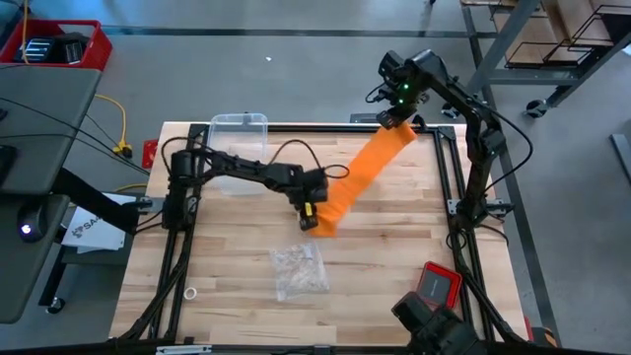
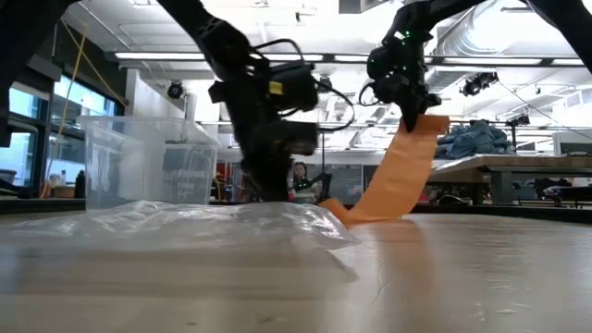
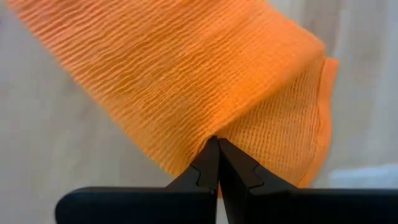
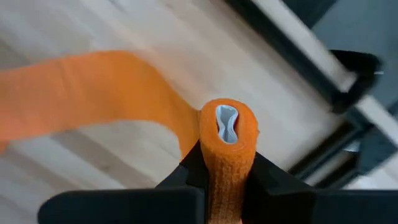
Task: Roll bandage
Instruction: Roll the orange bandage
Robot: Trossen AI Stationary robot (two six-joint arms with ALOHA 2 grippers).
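Bandage (image 1: 363, 177) stretches as an orange band across the table (image 1: 394, 276), from its rolled end held high near the far edge down to its free end near the middle. The right gripper (image 4: 227, 163) has its fingers clamped on the roll, squashing the core a little. The left gripper (image 3: 217, 144) pinches the free end, fingers together on the cloth. It looks light, soft and stretchy, likely to sag or crease, so the roll and the very tip seem the best holds.
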